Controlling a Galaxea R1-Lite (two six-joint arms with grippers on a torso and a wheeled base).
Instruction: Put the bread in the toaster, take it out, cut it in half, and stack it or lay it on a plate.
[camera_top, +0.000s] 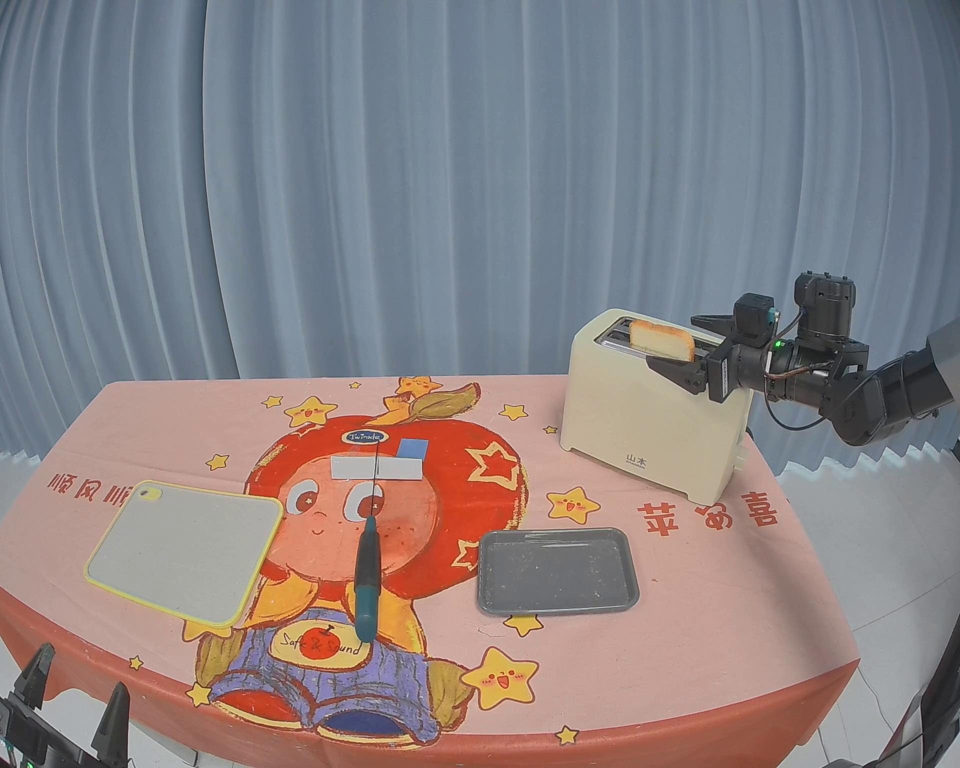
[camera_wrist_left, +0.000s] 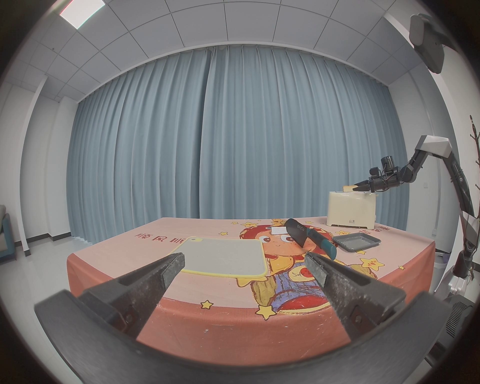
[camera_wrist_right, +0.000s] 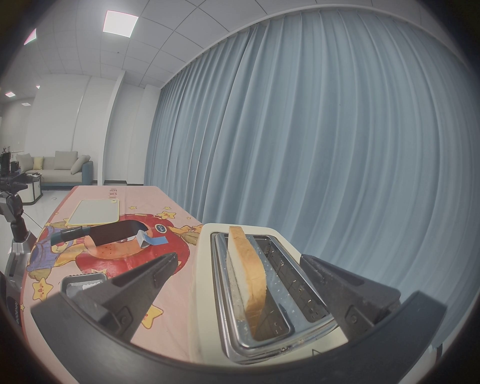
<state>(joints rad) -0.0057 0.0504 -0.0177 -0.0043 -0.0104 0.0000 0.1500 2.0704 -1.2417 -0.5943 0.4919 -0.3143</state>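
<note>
Head view: at frame right, a bread slice (camera_top: 662, 340) stands in the toaster (camera_top: 640, 420), the right gripper (camera_top: 672, 342) spread wide about it. Left wrist view: left gripper (camera_wrist_left: 245, 267) wide, holding nothing. Right wrist view: bread slice uncut; removal, cutting and plating likely remain.

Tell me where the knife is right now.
In the head view the knife lies near the middle of the table, between the cutting board on its left and the grey tray on its right, handle toward the robot.

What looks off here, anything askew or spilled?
Only the knife: it stands on edge, blade upright, apparently propped by a small white-and-blue block, not lying flat. Bread sits upright in the toaster. No spills visible.
</note>
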